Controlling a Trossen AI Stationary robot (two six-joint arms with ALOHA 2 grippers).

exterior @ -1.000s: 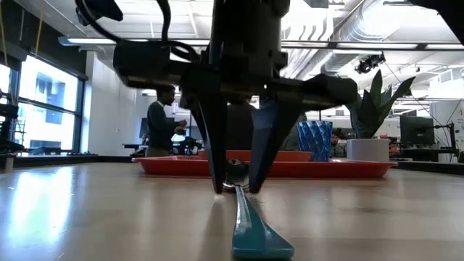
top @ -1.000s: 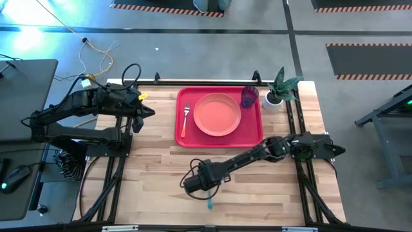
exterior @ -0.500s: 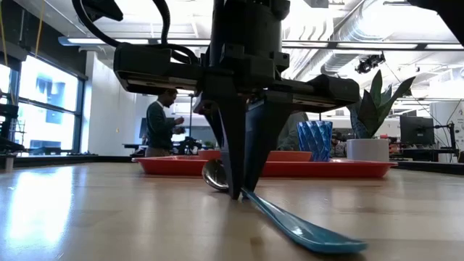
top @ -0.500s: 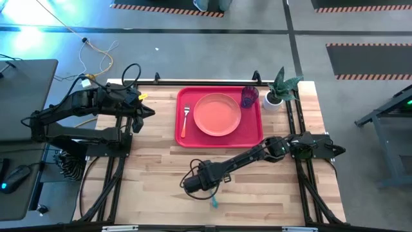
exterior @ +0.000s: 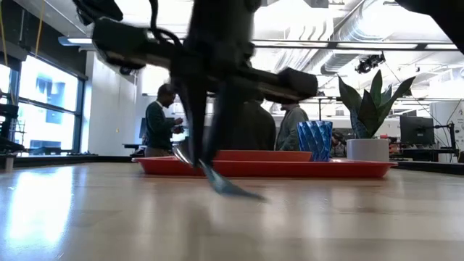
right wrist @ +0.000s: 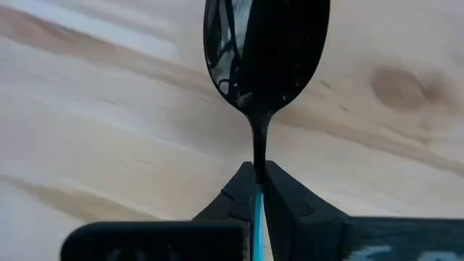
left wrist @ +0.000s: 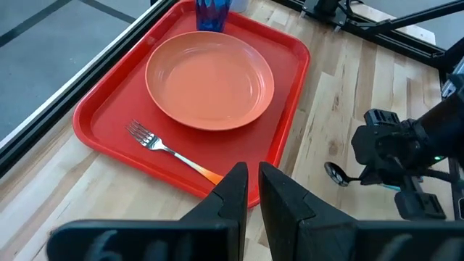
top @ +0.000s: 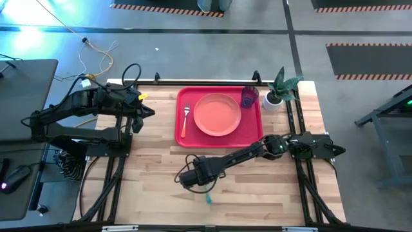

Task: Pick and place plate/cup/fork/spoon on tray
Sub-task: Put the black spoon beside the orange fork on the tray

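On the tray (top: 254, 132) the fork (top: 185, 118) lies left of the plate (top: 217, 115) — cup (top: 250, 96) at its back-right corner.

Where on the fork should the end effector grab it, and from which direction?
Grip the fork by its orange handle, coming straight down from above. It lies flat on the tray in the strip between the plate and the rim; the handle end has the most room around it.
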